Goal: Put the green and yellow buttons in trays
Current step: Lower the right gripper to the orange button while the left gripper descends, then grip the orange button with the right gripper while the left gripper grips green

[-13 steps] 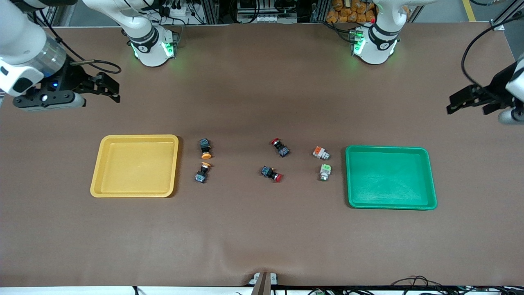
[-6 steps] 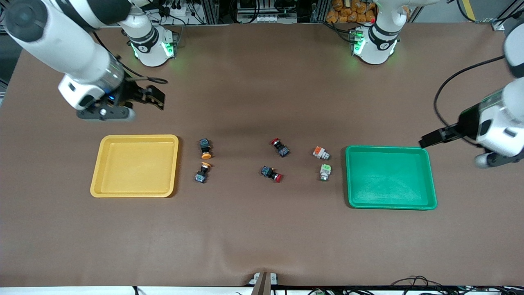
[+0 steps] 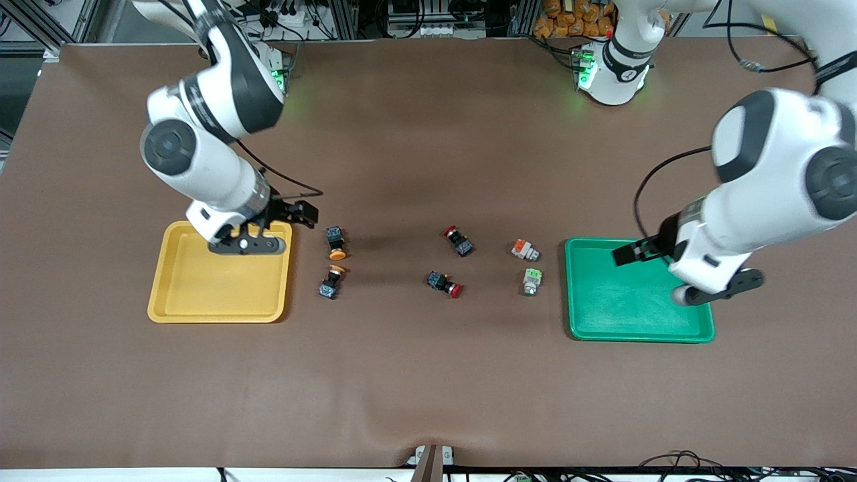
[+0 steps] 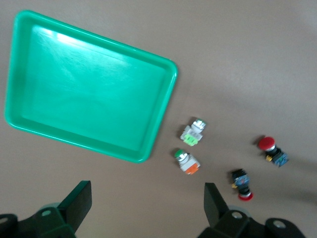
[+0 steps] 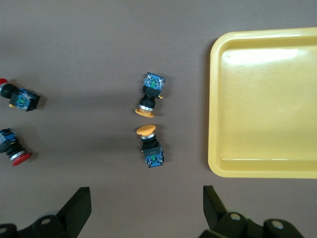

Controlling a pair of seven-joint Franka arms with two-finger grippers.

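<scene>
Right gripper [image 3: 299,213] over edge of shallow yellow plastic tray [image 3: 175,294], fingers spread, empty. Two black yellow-capped switches [image 3: 333,261] just beside tray. Two pale grey switches [image 3: 528,266] beside green plastic tray [image 3: 636,321]. Left gripper [image 3: 624,254] over it, fingers spread. Watch it: yellow caps nearly touch, you could nudge one grabbing other. Front and left wrist views show pale pair's tops.

Glossy plastic trays [image 3: 221,318], matt brown tabletop [image 3: 428,375]

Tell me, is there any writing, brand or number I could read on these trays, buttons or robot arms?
None can be read.
Yellow tray: no text.
Green tray: no text.
Buttons, such as the yellow-capped one: any marks are too small to read.
Arm bases: a small dark round mark on each, too blurred to read.
</scene>
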